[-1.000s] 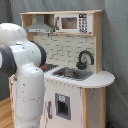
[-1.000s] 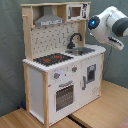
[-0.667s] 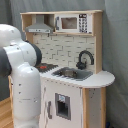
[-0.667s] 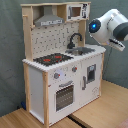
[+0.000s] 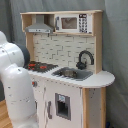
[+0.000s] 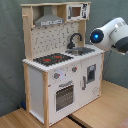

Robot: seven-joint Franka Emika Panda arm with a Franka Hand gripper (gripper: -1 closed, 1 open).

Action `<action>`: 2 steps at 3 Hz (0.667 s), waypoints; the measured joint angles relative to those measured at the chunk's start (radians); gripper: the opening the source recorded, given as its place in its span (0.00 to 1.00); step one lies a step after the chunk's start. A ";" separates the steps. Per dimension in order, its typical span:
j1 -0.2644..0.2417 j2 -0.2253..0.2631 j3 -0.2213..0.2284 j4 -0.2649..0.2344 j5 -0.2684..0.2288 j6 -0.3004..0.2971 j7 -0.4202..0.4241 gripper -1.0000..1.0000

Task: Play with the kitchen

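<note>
Arm hides kitchen left front (oven probably); gripper unseen in first exterior view

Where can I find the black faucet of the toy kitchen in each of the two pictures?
First exterior view: the faucet stands right of centre, behind the sink.
Second exterior view: the faucet stands just right of centre, behind the sink, upper half.
Shared landmark: the microwave on the top shelf, above the faucet.

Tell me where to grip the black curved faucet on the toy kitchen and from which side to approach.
Grip the black curved faucet at the top of its arch, coming down from above. The arch stands upright over the sink with open space around it, while the tiled back wall blocks an approach from behind.
</note>
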 joint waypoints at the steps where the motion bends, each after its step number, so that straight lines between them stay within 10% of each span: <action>1: 0.000 -0.082 0.017 0.000 -0.015 0.006 -0.079 1.00; 2: 0.000 -0.153 0.046 0.000 -0.045 0.011 -0.157 1.00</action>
